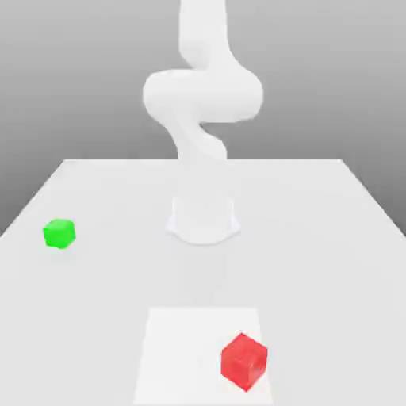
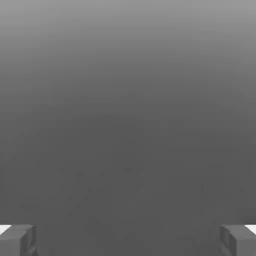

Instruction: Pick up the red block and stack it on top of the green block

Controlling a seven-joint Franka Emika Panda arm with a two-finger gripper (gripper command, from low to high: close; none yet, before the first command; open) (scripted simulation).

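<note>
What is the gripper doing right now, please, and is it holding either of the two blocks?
Gripper: open and empty; the red block and the green block both sit away from it.

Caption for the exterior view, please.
Red cube on a white patch, green cube apart on the exterior view's left, white arm upright behind, not yet stacked.

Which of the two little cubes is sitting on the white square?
The red cube, toward the exterior view's right on the white square; the green cube sits off it, near the exterior view's left.
</note>
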